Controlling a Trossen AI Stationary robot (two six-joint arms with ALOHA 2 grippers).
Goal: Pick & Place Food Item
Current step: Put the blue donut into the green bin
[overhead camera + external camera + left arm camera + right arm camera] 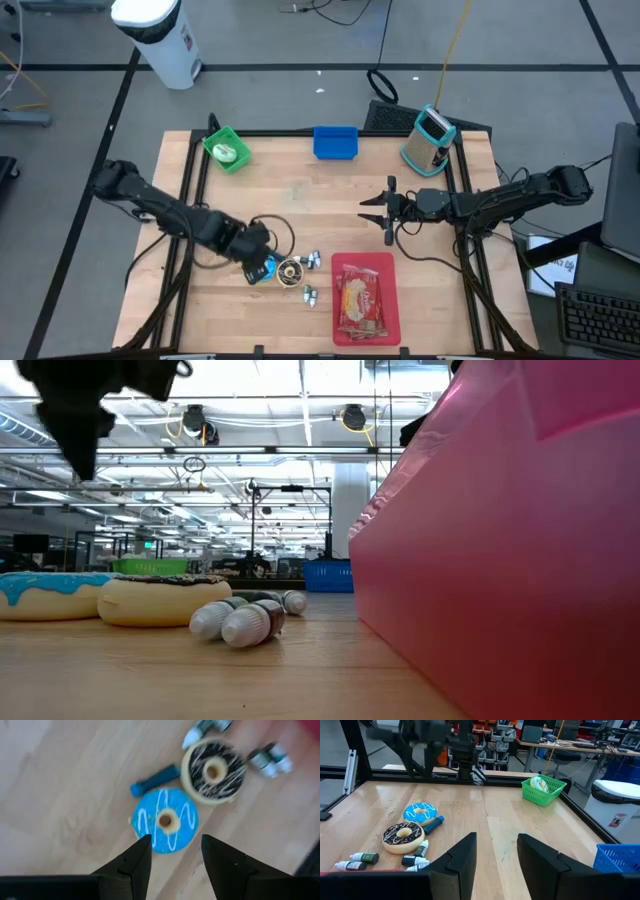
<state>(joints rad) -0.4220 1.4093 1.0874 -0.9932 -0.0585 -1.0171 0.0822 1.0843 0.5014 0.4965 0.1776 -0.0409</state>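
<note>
A blue-iced donut (166, 820) lies flat on the wooden table near its front left, beside a chocolate-iced donut (213, 770). My left gripper (172, 855) hangs open above the blue donut, pointing steeply down, its fingers clear of it; in the high view that gripper (256, 252) partly covers the blue donut (266, 269). My right gripper (366, 210) waits open and level over the table's right middle, nothing between its fingers (495, 855). A red tray (365, 262) at the front holds a packet of food (360, 300).
A blue marker (155, 780) and several small bottles (310, 260) lie around the donuts. A green basket (226, 148) with a pale item stands at the far left, a blue bin (335, 142) at the far middle, a teal-and-grey device (430, 140) at the far right.
</note>
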